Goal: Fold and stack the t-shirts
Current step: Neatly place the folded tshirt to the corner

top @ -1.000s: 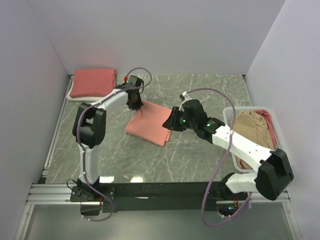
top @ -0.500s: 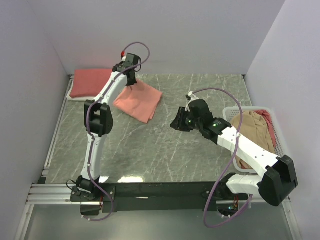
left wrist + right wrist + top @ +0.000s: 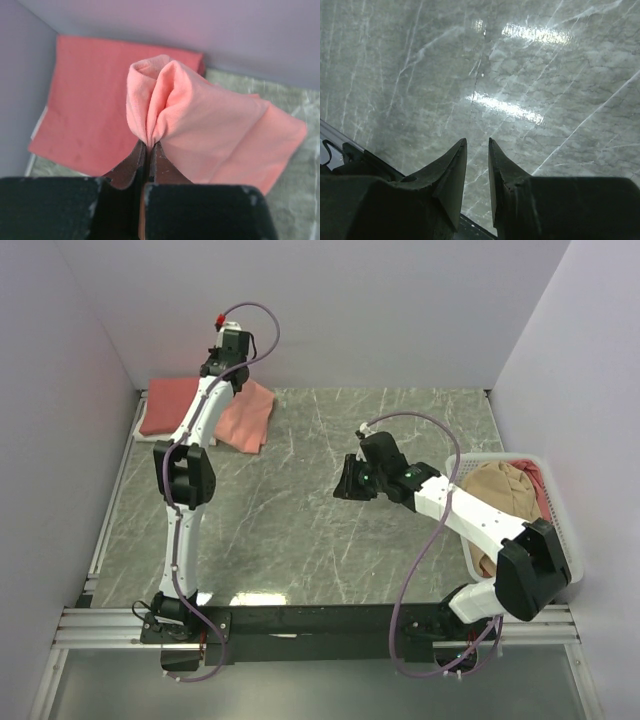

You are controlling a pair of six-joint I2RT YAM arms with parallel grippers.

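Note:
My left gripper (image 3: 148,144) is shut on a bunched fold of a folded salmon-pink t-shirt (image 3: 220,135), which hangs lifted beside the back left corner (image 3: 248,418). Just beyond it a folded salmon-pink t-shirt (image 3: 92,102) lies flat on something white in that corner (image 3: 172,402). My right gripper (image 3: 477,142) stands open over bare marble near the table's middle (image 3: 345,483), holding nothing. A tan-beige t-shirt (image 3: 505,490) and a bit of a salmon-pink one (image 3: 537,480) lie crumpled in the basket.
A white lattice basket (image 3: 458,468) stands at the right edge of the table. Lilac walls close the back and both sides. The black rail with both arm bases (image 3: 320,625) runs along the near edge.
My left arm has lifted the folded pink t-shirt from the table's middle and carried it back and left to the corner pile. My right gripper has drawn back slightly and narrowed a little.

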